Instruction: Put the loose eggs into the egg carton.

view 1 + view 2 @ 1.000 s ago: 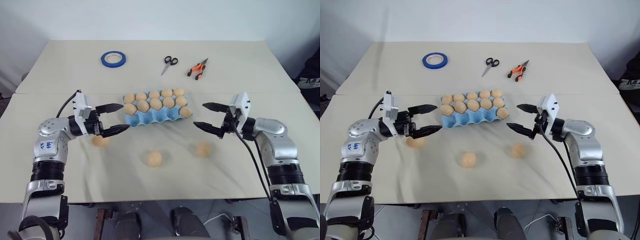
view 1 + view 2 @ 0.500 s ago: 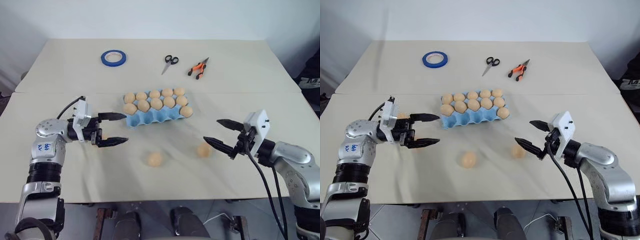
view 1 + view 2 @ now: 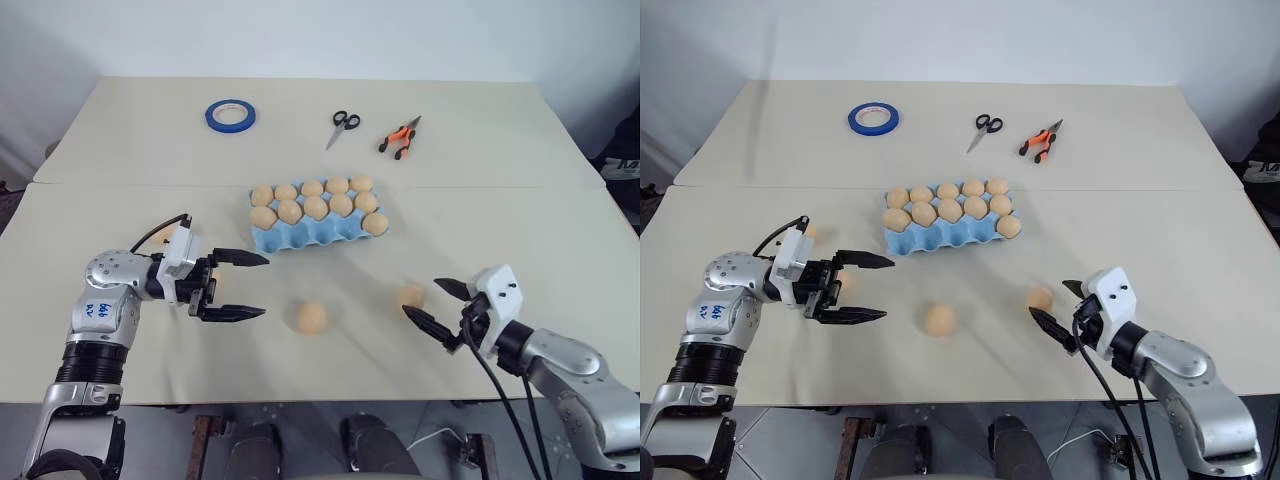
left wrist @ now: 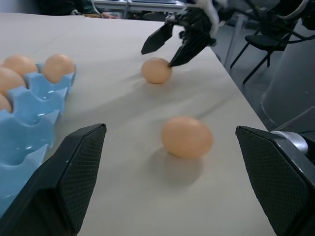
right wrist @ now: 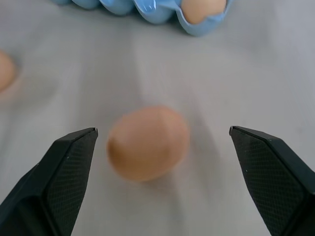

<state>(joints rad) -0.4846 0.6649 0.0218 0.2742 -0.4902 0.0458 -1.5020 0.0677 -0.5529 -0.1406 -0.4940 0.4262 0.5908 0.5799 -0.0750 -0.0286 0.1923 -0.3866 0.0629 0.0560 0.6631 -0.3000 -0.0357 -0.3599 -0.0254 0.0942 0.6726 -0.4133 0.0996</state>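
While both sets of fingers stand spread and empty, you see the right gripper (image 3: 432, 307) just before one pale tan oval egg (image 3: 410, 296), the left gripper (image 3: 243, 286) beside another (image 3: 312, 318). Beyond sits the light blue moulded egg carton (image 3: 318, 232).

Light blue moulded egg carton (image 3: 318, 234) mid-table: eleven tan eggs seated, front row mostly empty. Matte tan-orange loose eggs (image 3: 312, 317) lie apart on the bare tabletop nearer the table's front edge.

light blue egg carton (image 3: 300, 236); pale tan-orange loose eggs (image 3: 312, 318); black pincer fingers (image 3: 238, 313).
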